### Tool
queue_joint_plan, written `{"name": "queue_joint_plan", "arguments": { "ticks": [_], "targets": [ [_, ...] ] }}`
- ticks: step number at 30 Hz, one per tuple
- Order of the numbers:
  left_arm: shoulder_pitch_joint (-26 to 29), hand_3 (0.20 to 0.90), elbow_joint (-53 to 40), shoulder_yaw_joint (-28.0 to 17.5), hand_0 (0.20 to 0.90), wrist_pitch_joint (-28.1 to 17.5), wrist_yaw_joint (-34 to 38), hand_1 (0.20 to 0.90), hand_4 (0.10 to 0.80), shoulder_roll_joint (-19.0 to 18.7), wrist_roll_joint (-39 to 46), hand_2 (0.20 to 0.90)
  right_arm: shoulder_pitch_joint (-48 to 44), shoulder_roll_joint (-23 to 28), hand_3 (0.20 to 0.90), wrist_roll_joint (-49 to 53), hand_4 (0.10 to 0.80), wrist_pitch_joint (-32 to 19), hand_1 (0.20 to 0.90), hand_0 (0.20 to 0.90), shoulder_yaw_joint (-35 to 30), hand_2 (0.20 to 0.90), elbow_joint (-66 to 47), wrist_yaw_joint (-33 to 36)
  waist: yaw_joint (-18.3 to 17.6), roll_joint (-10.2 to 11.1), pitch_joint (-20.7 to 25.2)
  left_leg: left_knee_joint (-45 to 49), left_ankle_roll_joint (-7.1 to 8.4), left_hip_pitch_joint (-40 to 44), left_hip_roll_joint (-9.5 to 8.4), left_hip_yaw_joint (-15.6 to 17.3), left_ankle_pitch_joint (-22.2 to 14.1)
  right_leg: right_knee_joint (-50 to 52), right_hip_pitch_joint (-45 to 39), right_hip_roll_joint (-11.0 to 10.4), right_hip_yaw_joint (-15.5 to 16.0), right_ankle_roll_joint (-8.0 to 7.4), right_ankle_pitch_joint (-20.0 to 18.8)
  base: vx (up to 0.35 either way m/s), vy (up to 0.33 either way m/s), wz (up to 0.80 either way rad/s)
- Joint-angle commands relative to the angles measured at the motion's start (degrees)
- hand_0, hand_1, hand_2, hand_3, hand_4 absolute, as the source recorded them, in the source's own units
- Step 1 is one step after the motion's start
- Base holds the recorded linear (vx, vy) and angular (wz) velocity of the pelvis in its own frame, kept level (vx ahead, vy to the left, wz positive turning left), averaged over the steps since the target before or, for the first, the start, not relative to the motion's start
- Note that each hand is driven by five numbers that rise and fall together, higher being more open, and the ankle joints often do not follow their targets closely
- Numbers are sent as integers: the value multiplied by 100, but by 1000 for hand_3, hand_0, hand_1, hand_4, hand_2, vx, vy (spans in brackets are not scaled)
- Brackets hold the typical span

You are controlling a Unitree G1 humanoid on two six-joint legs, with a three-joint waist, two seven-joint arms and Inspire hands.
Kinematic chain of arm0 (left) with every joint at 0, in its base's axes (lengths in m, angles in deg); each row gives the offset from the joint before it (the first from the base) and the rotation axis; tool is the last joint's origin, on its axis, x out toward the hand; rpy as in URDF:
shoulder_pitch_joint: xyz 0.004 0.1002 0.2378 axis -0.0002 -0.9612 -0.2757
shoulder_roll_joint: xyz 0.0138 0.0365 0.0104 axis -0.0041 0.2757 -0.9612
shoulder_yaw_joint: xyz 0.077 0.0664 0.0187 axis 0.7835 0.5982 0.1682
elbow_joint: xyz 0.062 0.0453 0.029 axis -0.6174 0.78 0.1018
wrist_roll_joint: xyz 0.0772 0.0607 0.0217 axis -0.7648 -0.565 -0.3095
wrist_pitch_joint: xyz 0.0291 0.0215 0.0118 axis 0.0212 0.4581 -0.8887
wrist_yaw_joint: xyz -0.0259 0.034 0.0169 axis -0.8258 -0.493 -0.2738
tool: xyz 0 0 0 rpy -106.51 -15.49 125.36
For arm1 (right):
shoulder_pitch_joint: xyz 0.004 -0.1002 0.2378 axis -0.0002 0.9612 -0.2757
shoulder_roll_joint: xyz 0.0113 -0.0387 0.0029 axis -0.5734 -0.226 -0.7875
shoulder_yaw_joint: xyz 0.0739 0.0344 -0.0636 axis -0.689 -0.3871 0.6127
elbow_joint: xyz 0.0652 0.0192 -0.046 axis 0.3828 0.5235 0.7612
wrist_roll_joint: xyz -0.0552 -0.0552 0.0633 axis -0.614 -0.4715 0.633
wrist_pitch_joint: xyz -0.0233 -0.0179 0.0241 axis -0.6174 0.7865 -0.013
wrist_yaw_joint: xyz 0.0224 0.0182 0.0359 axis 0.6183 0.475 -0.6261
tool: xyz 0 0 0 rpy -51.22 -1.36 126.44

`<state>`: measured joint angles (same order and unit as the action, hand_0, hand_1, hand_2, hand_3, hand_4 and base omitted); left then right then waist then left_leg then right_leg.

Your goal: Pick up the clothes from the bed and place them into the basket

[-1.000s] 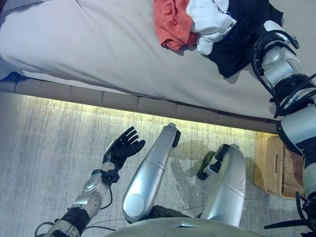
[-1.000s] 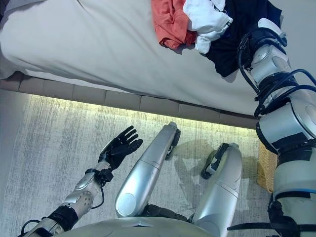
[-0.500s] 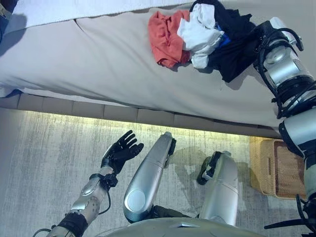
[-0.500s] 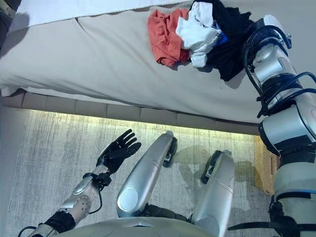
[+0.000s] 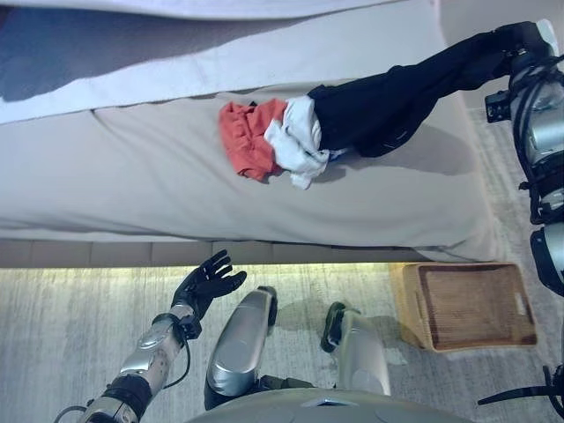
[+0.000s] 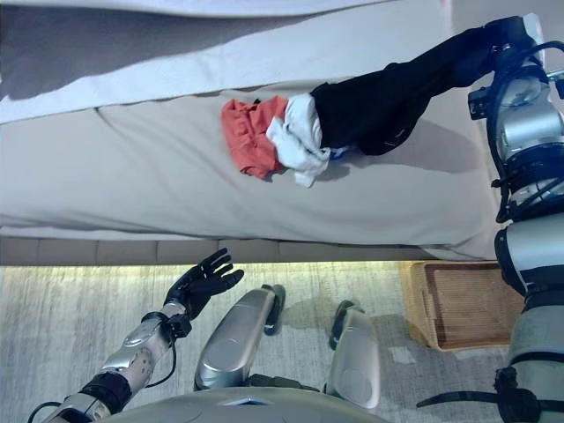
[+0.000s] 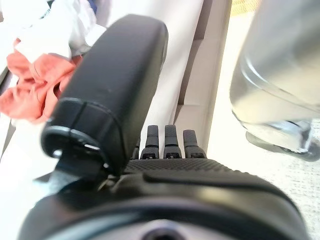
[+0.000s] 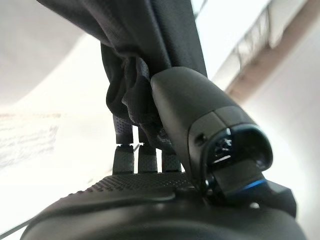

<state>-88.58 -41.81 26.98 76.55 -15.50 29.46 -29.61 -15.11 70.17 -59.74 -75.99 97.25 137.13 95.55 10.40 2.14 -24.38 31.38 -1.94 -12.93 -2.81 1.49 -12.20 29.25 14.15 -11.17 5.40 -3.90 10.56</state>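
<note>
Down at my lower left, over the carpet, my left hand hangs with fingers spread and relaxed, holding nothing, palm up, right at the edge of the bed. Up past it on the mattress lies an orange garment, bunched, touching a white garment just to its right. The white one touches the low end of a black garment, which stretches up and right off the sheet toward my right hand. My right hand is clenched round the black cloth: in the right wrist view the fabric bunches between my thumb and fingers. Below my right arm the wicker basket sits on the floor just beside the bed's corner, nothing visible inside.
</note>
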Motion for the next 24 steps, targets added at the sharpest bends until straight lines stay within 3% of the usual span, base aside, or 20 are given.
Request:
{"name": "queue_joint_plan", "arguments": {
  "ticks": [1,13,24],
  "targets": [
    [-336,900,315,-62,900,-243,-18,900,800,121,-269,900,-91,867,200,108,100,-636,300,300,8,300,-328,146,-276,132,1214,-856,141,273,354,-22,402,-650,-489,94,176,158,-429,37,-32,-16],
    [86,900,1917,-275,900,58,99,900,800,469,-632,900,-7,1495,200,254,100,-581,300,300,21,300,-703,-81,-934,327,2022,-2872,306,1511,494,425,1039,-2536,-1392,541,-225,-6,-1167,70,-34,-30],
    [266,900,2538,-385,900,75,18,900,800,477,-880,900,233,1897,200,495,100,-363,300,300,-81,300,-1433,178,-1403,372,2184,-3354,364,1822,617,739,1137,-2943,-1434,756,-638,-50,-1385,12,-55,-25]
  ]
}}
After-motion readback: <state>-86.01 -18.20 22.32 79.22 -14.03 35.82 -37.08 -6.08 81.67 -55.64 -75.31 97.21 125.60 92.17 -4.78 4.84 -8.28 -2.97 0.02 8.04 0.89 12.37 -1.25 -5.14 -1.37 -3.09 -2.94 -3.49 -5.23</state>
